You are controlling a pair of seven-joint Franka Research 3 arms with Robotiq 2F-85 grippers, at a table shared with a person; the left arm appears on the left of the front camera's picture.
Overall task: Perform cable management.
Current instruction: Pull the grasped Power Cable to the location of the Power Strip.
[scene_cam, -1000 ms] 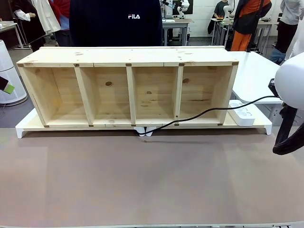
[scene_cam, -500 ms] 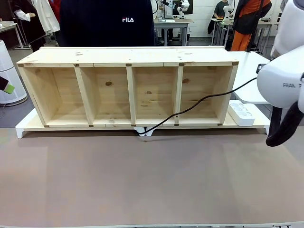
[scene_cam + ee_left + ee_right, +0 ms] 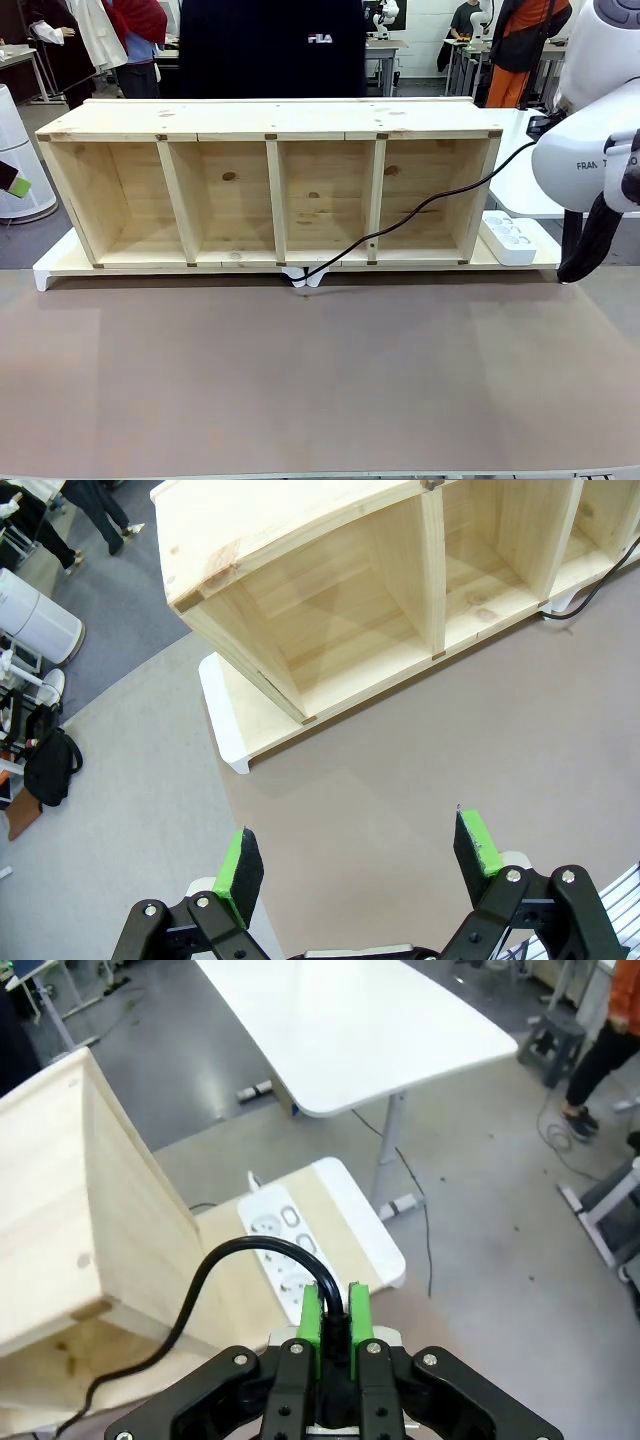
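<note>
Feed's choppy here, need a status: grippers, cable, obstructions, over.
Right gripper: jaws shut on cable, above power strip. Left gripper: jaws open, holding nothing, over table. Cable slants across shelf front to its base.

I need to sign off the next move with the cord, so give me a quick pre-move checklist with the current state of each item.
1. Right gripper shut on the cable: ok.
2. Pin direction at the cable's end: cannot tell, it is hidden inside the grip.
3. Visible sockets of the power strip free: ok.
4. Cable runs without kinks across the front of the wooden shelf: ok.
5. Left gripper open, empty, away from the cable: ok.
</note>
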